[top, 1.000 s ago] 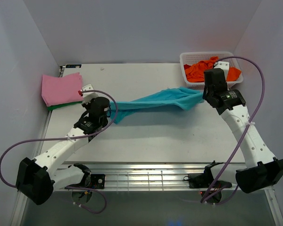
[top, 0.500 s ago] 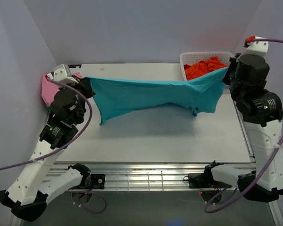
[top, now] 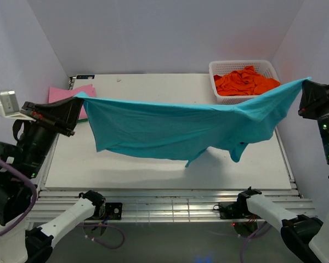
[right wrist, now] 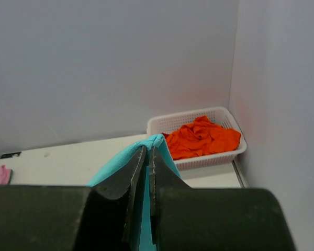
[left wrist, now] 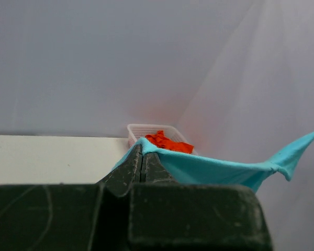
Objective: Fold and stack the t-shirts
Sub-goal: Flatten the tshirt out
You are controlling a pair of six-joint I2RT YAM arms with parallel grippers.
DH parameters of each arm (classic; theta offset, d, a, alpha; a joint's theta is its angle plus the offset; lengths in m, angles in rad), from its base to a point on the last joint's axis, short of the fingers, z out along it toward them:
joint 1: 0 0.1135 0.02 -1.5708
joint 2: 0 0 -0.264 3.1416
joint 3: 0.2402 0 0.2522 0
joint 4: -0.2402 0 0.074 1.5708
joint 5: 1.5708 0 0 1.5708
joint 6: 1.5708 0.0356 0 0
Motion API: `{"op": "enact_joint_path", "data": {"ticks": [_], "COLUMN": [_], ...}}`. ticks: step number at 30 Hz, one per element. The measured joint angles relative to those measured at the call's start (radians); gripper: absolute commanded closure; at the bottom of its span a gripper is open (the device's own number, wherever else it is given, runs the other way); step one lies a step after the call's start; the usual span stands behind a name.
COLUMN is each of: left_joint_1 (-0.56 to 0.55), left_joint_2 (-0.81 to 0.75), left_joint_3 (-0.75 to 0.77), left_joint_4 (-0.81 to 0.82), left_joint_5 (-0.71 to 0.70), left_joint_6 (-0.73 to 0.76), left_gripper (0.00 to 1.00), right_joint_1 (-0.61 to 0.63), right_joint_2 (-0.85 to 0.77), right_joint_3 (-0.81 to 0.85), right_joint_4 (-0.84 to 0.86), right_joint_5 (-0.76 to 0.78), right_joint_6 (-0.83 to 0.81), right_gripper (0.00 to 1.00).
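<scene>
A teal t-shirt (top: 175, 129) hangs spread wide in the air above the table, stretched between both grippers. My left gripper (top: 79, 97) is shut on its left corner, high at the left; in the left wrist view the teal t-shirt (left wrist: 214, 168) runs out from the shut gripper (left wrist: 142, 151). My right gripper (top: 304, 82) is shut on the right corner, high at the right; the teal t-shirt (right wrist: 115, 166) drapes over the gripper (right wrist: 148, 151) in the right wrist view. The shirt's lower edge hangs just above the table (top: 153, 175).
A white basket (top: 221, 68) of orange t-shirts (top: 244, 80) stands at the back right, also in the right wrist view (right wrist: 199, 137). A folded pink t-shirt (top: 63, 93) lies at the back left on something green. White walls enclose the table.
Both arms rose and swung apart, lifting the teal t-shirt higher above the table and stretching it from a bunched strip into a wide hanging sheet.
</scene>
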Motion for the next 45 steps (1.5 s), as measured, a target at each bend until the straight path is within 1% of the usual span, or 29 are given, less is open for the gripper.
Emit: {"op": "enact_joint_path", "data": {"ticks": [3,6,9,12,14,17,21,24,26,29,33,34,35,36,37,38,39,40,41,42,45], "left_joint_1": [0.046,0.129,0.214,0.254,0.259,0.259,0.259,0.259,0.259,0.259,0.261,0.264,0.266,0.269,0.271,0.273,0.274,0.275,0.277,0.278,0.278], "left_joint_2": [-0.026,-0.018,-0.005,-0.014,-0.032,-0.055,-0.059,0.027,0.131,0.307,0.526,0.571,0.617,0.669,0.705,0.747,0.784,0.814,0.838,0.858,0.882], "left_joint_3": [0.073,0.201,0.314,0.334,0.267,0.107,-0.257,-0.514,-0.637,-0.742,-0.764,-0.760,-0.748,-0.728,-0.710,-0.681,-0.652,-0.621,-0.590,-0.555,-0.478], "left_joint_4": [-0.076,-0.143,-0.189,-0.199,-0.188,-0.177,-0.066,0.005,0.056,0.136,0.262,0.299,0.329,0.360,0.384,0.401,0.421,0.442,0.463,0.484,0.518], "left_joint_5": [0.092,0.196,0.283,0.339,0.336,0.306,0.250,0.159,0.100,0.015,-0.096,-0.123,-0.148,-0.179,-0.199,-0.221,-0.241,-0.263,-0.280,-0.298,-0.348], "left_joint_6": [-0.026,-0.043,-0.055,-0.064,-0.067,-0.077,-0.113,-0.138,-0.150,-0.161,-0.161,-0.159,-0.154,-0.147,-0.142,-0.132,-0.116,-0.103,-0.094,-0.082,-0.045], "left_gripper": [1.00,1.00,1.00,1.00,1.00,1.00,1.00,1.00,1.00,1.00,1.00,1.00,1.00,0.93,0.83,0.54,0.33,0.25,0.22,0.19,0.19], "right_joint_1": [0.000,0.000,0.000,0.000,-0.001,-0.001,-0.001,-0.001,-0.001,-0.001,-0.001,-0.001,-0.001,-0.001,-0.002,-0.003,-0.004,-0.006,-0.008,-0.009,-0.014], "right_joint_2": [-0.021,-0.048,-0.084,-0.103,-0.105,-0.106,-0.093,-0.049,0.000,0.124,0.353,0.414,0.472,0.533,0.592,0.649,0.700,0.742,0.776,0.797,0.817], "right_joint_3": [0.095,0.160,0.165,0.135,0.101,-0.003,-0.220,-0.391,-0.507,-0.628,-0.687,-0.687,-0.682,-0.667,-0.643,-0.612,-0.578,-0.547,-0.523,-0.507,-0.476], "right_joint_4": [-0.001,0.002,0.015,0.036,0.057,0.103,0.192,0.278,0.360,0.451,0.547,0.567,0.588,0.596,0.607,0.617,0.625,0.637,0.651,0.662,0.678], "right_joint_5": [-0.050,-0.082,-0.113,-0.135,-0.146,-0.147,-0.139,-0.137,-0.139,-0.148,-0.157,-0.157,-0.159,-0.162,-0.163,-0.168,-0.171,-0.171,-0.171,-0.171,-0.174], "right_joint_6": [-0.002,0.000,0.009,0.016,0.018,0.018,0.014,0.014,0.016,0.020,0.022,0.021,0.021,0.025,0.022,0.016,0.006,-0.006,-0.012,-0.018,-0.040], "right_gripper": [0.91,0.90,0.90,0.90,0.90,0.91,0.91,0.91,0.92,0.92,0.91,0.89,0.71,0.62,0.56,0.55,0.54,0.51,0.48,0.48,0.48]}}
